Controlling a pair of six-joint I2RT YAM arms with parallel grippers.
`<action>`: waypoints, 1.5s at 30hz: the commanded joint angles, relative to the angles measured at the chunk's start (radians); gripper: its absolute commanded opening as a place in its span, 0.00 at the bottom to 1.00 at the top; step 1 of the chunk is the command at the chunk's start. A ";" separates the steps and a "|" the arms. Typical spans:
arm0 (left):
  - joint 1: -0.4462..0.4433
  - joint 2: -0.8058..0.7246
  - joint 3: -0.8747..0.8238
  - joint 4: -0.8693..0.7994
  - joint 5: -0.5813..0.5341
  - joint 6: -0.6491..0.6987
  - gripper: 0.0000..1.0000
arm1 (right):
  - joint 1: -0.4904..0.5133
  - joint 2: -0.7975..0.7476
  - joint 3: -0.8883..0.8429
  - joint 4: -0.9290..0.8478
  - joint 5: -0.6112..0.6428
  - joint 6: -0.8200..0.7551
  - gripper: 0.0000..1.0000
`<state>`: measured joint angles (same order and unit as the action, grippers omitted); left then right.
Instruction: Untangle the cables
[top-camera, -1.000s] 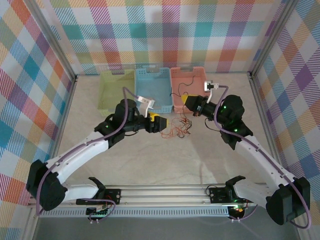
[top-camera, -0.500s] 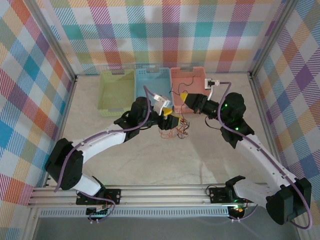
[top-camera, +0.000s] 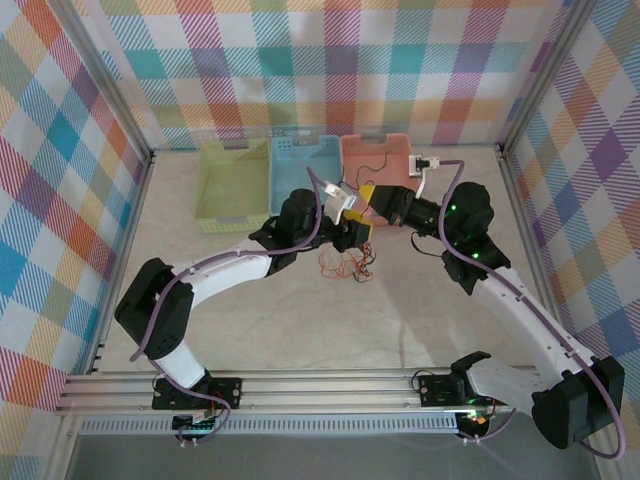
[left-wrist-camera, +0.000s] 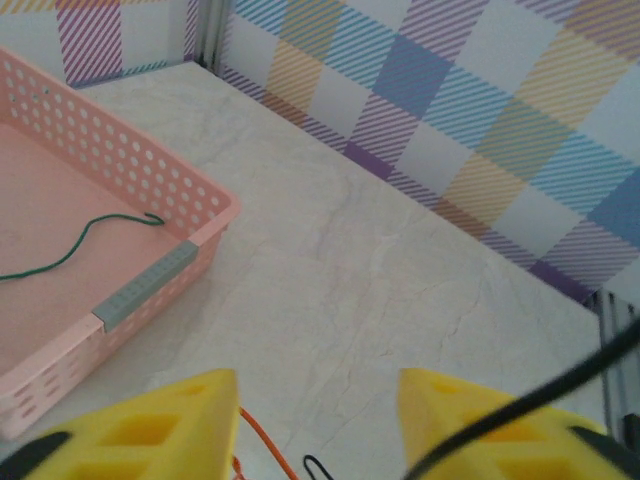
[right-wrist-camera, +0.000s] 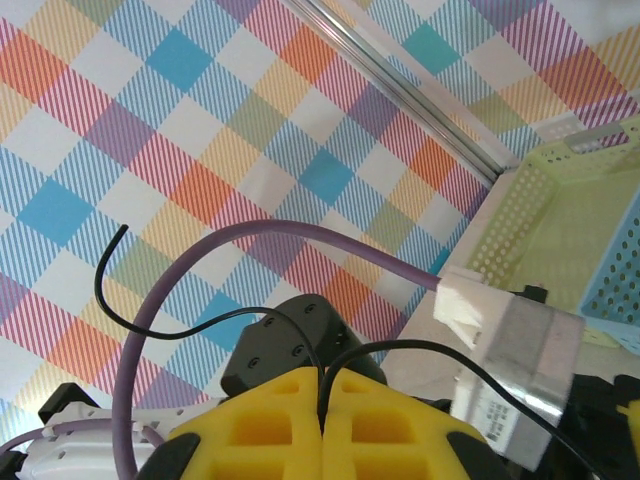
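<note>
**A:** What is seen nearest, from above?

**B:** The left arm (top-camera: 220, 270) is stretched from its base at 7 o'clock by a sharply bent elbow, pushed out to the left, to the middle of the table (top-camera: 250, 320). The right arm (top-camera: 510, 300) is raised from 5 o'clock, its elbow pushed out toward 3. The orange-red tangle (top-camera: 345, 265) is spread at the centre, just on the 6 o'clock side of the left gripper (top-camera: 358, 226).

**A:** And the fingers?

**B:** On the left wrist camera they are shown parted, with bare table between and nothing gripped. A black wire (left-wrist-camera: 520, 408) is seen crossing the right one, a detail lost from above. The right gripper (top-camera: 369, 195) is held just beyond, at 12. On its own camera the fingers are pressed flat together, with the black wire pinched in the seam.

**A:** Farther off?

**B:** A green basket (top-camera: 232, 185), a blue basket (top-camera: 300, 170) and a pink basket (top-camera: 385, 178) are lined up at 12 o'clock. A green wire (left-wrist-camera: 80, 238) is laid in the pink one.
</note>
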<state>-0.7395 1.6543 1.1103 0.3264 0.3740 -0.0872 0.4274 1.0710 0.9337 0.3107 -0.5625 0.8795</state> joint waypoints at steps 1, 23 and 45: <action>-0.010 0.000 0.028 0.057 -0.003 -0.002 0.39 | 0.008 0.000 0.037 -0.004 -0.016 0.000 0.00; -0.012 -0.281 -0.029 -0.151 0.056 -0.067 0.00 | 0.009 -0.075 0.016 -0.048 -0.026 -0.457 0.70; -0.012 -0.528 0.004 -0.516 0.266 0.063 0.00 | 0.051 -0.059 -0.306 0.185 -0.324 -0.885 0.50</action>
<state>-0.7425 1.1496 1.0904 -0.1280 0.5495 -0.0910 0.4603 0.9924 0.6167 0.4671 -0.7753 0.1265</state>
